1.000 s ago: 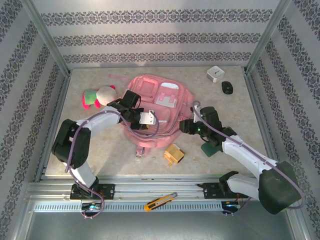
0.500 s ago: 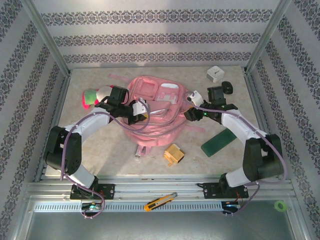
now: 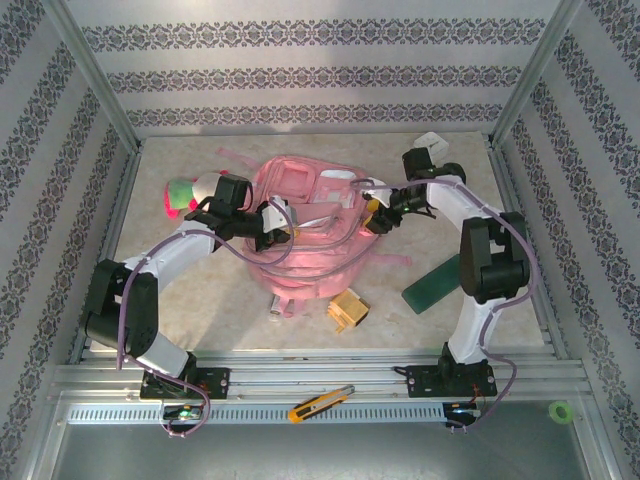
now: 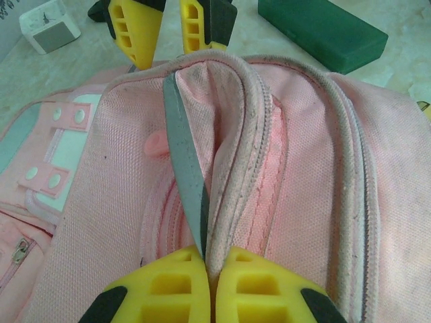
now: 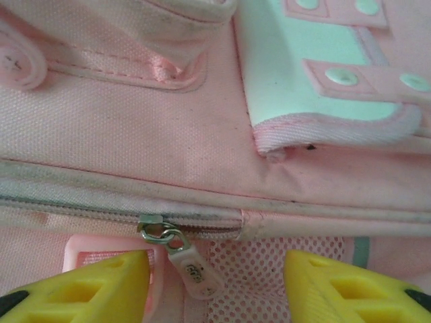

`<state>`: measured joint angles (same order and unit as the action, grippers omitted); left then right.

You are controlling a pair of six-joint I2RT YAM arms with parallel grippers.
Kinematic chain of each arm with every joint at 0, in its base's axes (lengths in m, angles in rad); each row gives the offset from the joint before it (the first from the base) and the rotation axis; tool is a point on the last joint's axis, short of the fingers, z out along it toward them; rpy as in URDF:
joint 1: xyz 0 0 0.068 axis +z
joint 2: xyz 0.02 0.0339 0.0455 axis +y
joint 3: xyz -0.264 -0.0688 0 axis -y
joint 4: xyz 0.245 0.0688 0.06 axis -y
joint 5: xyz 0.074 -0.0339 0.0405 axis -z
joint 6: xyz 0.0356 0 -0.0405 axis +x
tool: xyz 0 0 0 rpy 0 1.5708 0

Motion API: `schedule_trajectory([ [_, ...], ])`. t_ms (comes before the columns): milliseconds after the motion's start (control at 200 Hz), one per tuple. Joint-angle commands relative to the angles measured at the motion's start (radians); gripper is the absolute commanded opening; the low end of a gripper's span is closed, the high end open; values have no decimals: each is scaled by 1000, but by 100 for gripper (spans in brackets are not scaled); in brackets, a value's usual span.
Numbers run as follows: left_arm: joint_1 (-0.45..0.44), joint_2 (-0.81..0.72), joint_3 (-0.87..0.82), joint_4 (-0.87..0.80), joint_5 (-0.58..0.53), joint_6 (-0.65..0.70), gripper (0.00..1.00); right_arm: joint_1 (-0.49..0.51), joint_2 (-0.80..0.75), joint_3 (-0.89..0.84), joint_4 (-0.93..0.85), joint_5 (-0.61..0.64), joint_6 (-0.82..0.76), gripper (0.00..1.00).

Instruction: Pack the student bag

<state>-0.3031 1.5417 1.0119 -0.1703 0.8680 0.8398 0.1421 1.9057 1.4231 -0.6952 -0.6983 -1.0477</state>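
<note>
— Both arms have swung since a second ago. The right one has left the green block [image 3: 435,283] and now curls round to the bag's right side, and the left elbow has pulled outward.
— Where is the bag [image 3: 305,225]?
— Mid-table, lying flat between the two grippers. From above, the left gripper [image 3: 283,232] is over its middle and the right gripper [image 3: 378,214] is at its right edge.
— And the jaws?
— From above they are too small to judge. The left wrist view shows its jaws clenched on a raised fold [image 4: 222,134] of the bag, beside a grey strip. The right wrist view shows its yellow fingers [image 5: 101,282] spread apart, grasping nothing. A zip pull [image 5: 188,266] hangs between them, touching neither.
— Anything inside the bag?
— I cannot tell, because the pinched fold hides the inside. The zip left of the slider looks closed.
— What lies around it?
— A plush [image 3: 190,193] is at its left, just beside the left wrist. A yellow item [image 3: 348,310] lies near its front corner, with the green block to the right of that. A white box [image 3: 432,143] sits at the far right, partly behind the right arm.
</note>
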Motion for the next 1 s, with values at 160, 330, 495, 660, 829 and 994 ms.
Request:
schedule_trajectory([
  [160, 21, -41, 0, 145, 113, -30, 0, -6, 119, 168, -397, -209, -171, 42],
  [330, 21, -41, -19, 200, 118, -67, 0, -9, 110, 160, -380, -224, -125, 30],
  [495, 21, -41, -24, 226, 73, -77, 0, -13, 77, 134, -339, -222, -71, 10],
  [660, 21, -47, -37, 253, 57, -99, 0, -13, 16, 77, -247, -219, 25, 0],
  [829, 17, -43, -47, 296, 9, -140, 0, -9, -68, -11, -127, -223, 146, 0],
  [994, 4, -38, -37, 310, -62, -214, 0, 49, -143, -72, -61, -155, 347, 0],
])
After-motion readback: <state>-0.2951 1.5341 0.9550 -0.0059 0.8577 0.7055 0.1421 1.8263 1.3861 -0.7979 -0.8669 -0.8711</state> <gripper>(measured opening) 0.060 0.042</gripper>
